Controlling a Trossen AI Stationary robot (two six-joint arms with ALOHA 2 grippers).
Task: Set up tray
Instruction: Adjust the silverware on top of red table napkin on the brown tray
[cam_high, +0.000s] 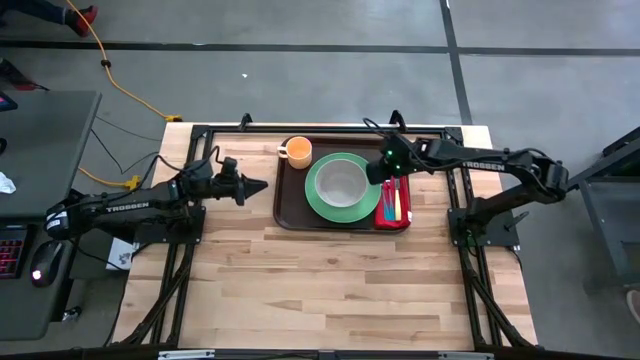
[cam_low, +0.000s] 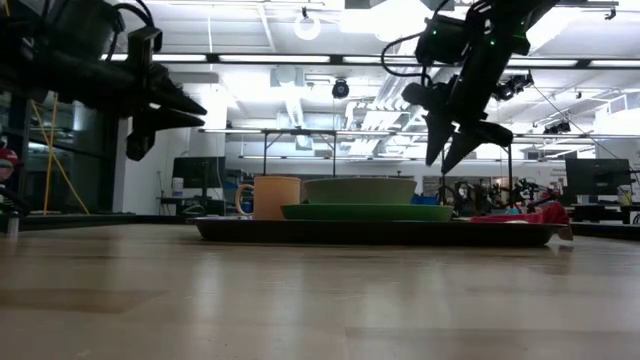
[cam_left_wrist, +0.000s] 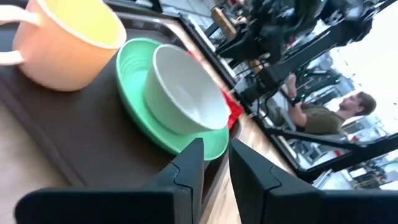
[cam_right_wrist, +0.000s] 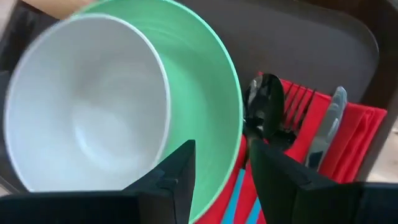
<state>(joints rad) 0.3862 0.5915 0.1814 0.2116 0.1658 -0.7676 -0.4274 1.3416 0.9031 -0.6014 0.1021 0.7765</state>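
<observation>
A: What's the bench (cam_high: 330, 280) like?

B: Pale wood planks, with the tray (cam_high: 292, 205) at its far middle, carrying a green plate (cam_high: 322, 205), white bowl (cam_high: 342, 180), orange cup (cam_high: 298, 151) and cutlery on a red napkin (cam_high: 392, 212).

A: And the arms?

B: The left gripper (cam_high: 258, 186) hovers just left of the tray, the right gripper (cam_high: 378, 172) above the plate's right edge; both have jaws parted, grasping nothing.

A: The room?

B: Grey floor, a yellow cable (cam_high: 112, 70), and a seated person (cam_left_wrist: 323, 115) beyond.

Dark brown tray (cam_high: 292, 205) lies flat, apparently loaded.
</observation>
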